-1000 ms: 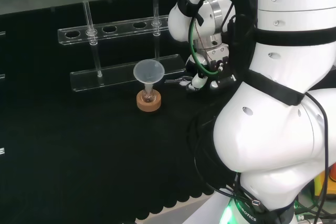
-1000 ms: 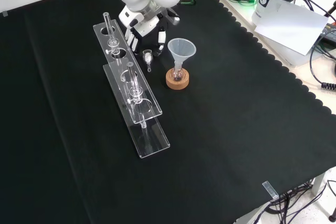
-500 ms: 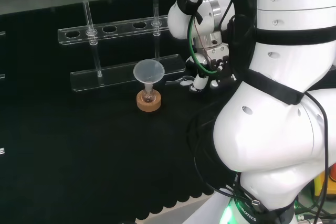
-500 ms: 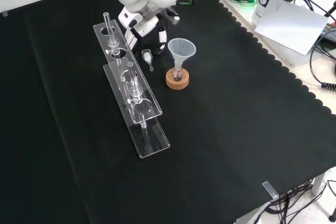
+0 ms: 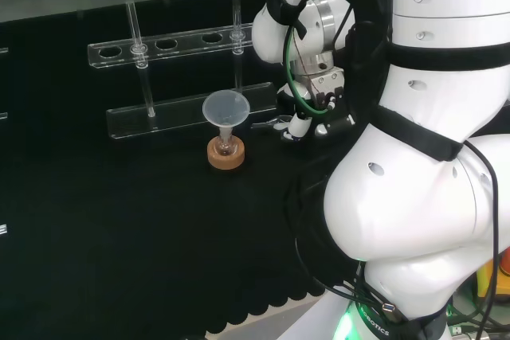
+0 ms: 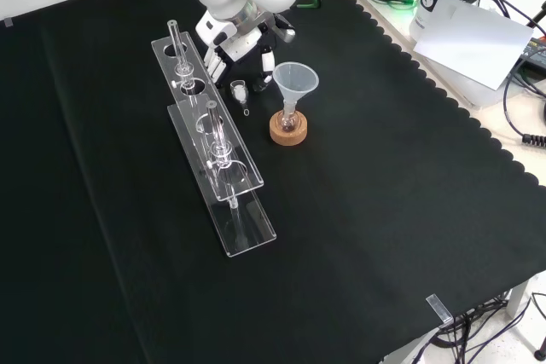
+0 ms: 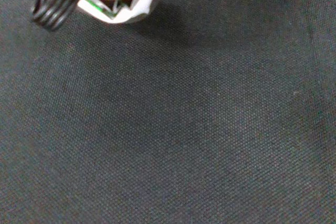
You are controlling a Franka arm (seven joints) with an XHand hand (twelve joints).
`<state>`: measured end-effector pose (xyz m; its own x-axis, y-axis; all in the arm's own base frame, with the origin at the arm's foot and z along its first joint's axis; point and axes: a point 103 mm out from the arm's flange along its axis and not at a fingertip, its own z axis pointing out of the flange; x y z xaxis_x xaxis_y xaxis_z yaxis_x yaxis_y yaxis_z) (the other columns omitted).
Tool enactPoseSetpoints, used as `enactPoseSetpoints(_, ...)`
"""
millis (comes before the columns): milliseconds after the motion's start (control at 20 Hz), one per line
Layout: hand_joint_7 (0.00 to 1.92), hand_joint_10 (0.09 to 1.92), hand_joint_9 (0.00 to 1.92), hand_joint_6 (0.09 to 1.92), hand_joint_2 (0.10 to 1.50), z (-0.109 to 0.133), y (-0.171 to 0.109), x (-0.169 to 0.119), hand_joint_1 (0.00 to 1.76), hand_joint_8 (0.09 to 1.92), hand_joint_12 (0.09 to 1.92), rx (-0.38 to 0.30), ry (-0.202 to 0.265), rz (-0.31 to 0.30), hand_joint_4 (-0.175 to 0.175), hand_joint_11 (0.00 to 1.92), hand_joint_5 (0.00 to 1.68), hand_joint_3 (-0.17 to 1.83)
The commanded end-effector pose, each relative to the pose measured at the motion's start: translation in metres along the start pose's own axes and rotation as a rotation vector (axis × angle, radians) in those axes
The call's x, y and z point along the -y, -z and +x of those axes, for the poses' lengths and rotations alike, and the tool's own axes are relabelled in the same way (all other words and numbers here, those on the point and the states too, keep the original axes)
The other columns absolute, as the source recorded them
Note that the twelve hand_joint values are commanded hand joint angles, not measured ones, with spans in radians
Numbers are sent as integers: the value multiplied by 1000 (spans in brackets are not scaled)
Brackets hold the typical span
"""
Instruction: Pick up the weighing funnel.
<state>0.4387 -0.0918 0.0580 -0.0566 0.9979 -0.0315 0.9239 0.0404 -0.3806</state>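
Clear-glass weighing funnel [image 6: 241, 89] sits just left of the funnel [image 6: 295, 78] in front view, btwn it and the test-tube rack [image 6: 223, 168], w/ its short stem pointing toward the camera. In head view it is just right of the funnel. Ref. landmark for all pos.: the funnel, standing mouth up w/ its stem in a small flask on a cork ring [image 6: 288, 130]. Hand [image 6: 247, 40] is low over the cloth [image 6: 384, 210], left of and beyond the funnel in front view, right by the weighing funnel. Hand state cannot be told: the views do not confirm whether it is apart, together or clamped on the piece, nor whether the piece rests on the cloth. Wrist view gives cloth weave and a blurred white part of the hand. Failure modes (judgement): (1) Lift w/o a secure hold: the piece prob. slips out, drops and rolls toward the funnel or under the rack. (2) Sideways drift toward the funnel: the hand or arm link may strike the cone, which is top-heavy on its ring, so the flask could tip. (3) Drift away from the funnel: the stem may catch the rack base. (4) Clear ware on black cloth is hard to see, so pos. error is likely. Recommend a straight vertical lift.
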Motion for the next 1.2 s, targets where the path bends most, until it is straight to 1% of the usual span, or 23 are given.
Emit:
enactPoseSetpoints(50, 384, 614, 679, 794, 543, -1, 1, -3, 956, 764, 1246, 10, -3, -4, -30, 575, 567, 755)
enactPoseSetpoints(150, 387, 614, 682, 803, 546, 0, 0, -3, 955, 764, 1244, 21, -13, -2, -26, 580, 586, 753)
enactPoseSetpoints(350, 392, 611, 688, 823, 553, 0, -1, -5, 954, 761, 1234, 19, -12, -1, -15, 590, 626, 744)
enactPoseSetpoints(500, 394, 609, 691, 830, 558, 1, -1, -7, 955, 759, 1230, 15, -11, -1, -12, 594, 638, 740)
enactPoseSetpoints(550, 395, 608, 692, 833, 560, 5, -1, -5, 955, 759, 1229, 22, -15, -5, -12, 596, 642, 739)
enactPoseSetpoints(650, 398, 605, 697, 840, 565, 7, -1, -5, 955, 757, 1224, 18, 2, -3, -11, 600, 647, 734)
enactPoseSetpoints(800, 400, 600, 702, 850, 571, 4, -1, -8, 955, 754, 1218, 9, 2, 7, -10, 604, 651, 728)
enactPoseSetpoints(1100, 404, 597, 706, 861, 576, 7, -1, -10, 955, 753, 1217, 34, -23, 10, -7, 607, 666, 724)
enactPoseSetpoints(1150, 404, 596, 706, 865, 577, 6, -1, -10, 955, 753, 1216, 38, -19, 4, -5, 608, 675, 724)
enactPoseSetpoints(1200, 413, 593, 711, 865, 582, 4, 0, -11, 953, 752, 1215, 41, -20, 1, 10, 609, 718, 721)
